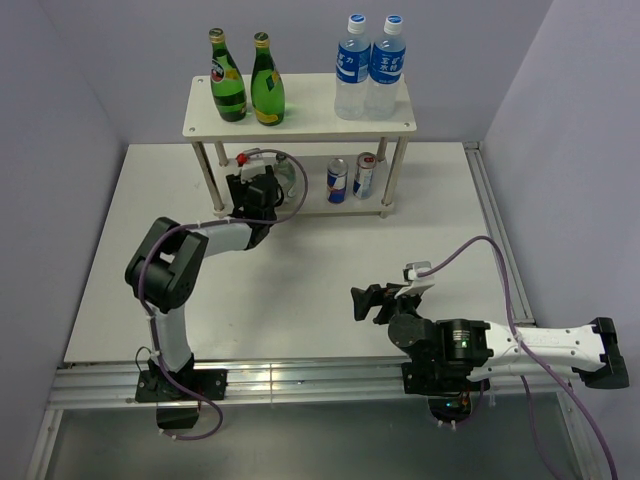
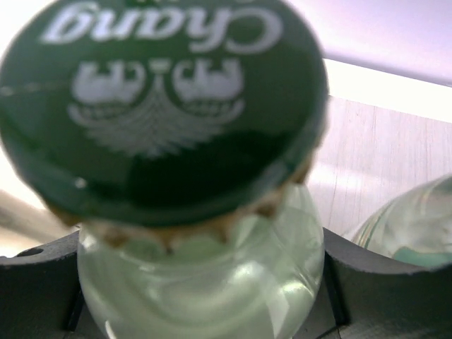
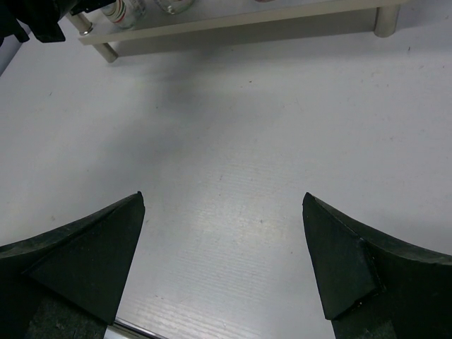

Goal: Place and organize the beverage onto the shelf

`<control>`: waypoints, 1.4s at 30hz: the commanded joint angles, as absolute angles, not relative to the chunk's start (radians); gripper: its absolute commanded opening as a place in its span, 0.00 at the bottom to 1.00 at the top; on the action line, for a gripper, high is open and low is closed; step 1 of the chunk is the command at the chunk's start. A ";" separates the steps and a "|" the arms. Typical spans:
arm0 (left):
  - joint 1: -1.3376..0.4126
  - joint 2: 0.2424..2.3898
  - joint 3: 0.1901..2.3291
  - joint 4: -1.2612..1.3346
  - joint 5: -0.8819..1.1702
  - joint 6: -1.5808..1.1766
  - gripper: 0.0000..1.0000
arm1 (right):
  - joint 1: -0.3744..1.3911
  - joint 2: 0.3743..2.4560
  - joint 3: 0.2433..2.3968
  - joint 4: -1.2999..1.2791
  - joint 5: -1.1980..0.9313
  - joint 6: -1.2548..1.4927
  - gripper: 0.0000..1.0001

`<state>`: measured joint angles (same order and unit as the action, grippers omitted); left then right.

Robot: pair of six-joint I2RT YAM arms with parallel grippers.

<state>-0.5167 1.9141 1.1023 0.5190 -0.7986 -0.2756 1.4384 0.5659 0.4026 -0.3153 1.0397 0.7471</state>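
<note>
The shelf [image 1: 300, 105] stands at the far side of the table. Two dark-green glass bottles [image 1: 228, 90] [image 1: 266, 85] stand on its top board at the left. Two slim cans [image 1: 337, 180] [image 1: 364, 175] stand on the lower board at the right. My left gripper [image 1: 260, 185] reaches into the lower tier at the left. In the left wrist view it [image 2: 201, 304] is shut on a squat clear bottle [image 2: 205, 275] with a green cap [image 2: 162, 99]. A second clear bottle [image 2: 417, 222] stands just to its right. My right gripper [image 1: 365, 303] is open and empty over the table.
Two tall water bottles [image 1: 352, 70] [image 1: 386, 65] with blue caps stand on the top board at the right. White shelf legs [image 1: 208, 180] [image 1: 385, 185] flank the lower tier. In the right wrist view the lower board [image 3: 233, 21] lies ahead across bare table [image 3: 226, 141].
</note>
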 commanded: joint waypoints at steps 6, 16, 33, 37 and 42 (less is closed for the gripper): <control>-0.499 1.922 1.167 0.643 -0.755 -0.262 0.65 | 1.443 0.583 0.382 -0.279 1.086 0.759 1.00; -0.499 1.797 1.071 0.608 -0.773 -0.305 0.99 | 1.443 0.586 0.380 -0.285 1.098 0.770 1.00; -0.615 1.447 0.781 0.542 -0.819 -0.380 0.99 | 1.443 0.660 0.407 -0.318 1.127 0.816 1.00; -0.620 1.398 0.761 0.497 -0.795 -0.383 1.00 | 1.445 0.647 0.400 -0.319 1.132 0.818 1.00; -0.701 1.223 0.701 0.361 -0.755 -0.439 0.99 | 1.443 0.660 0.405 -0.322 1.140 0.819 1.00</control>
<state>-0.6514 1.3338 0.7170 0.4377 -0.7834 -0.3897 1.4384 0.6567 0.3862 -0.3222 1.0843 0.7940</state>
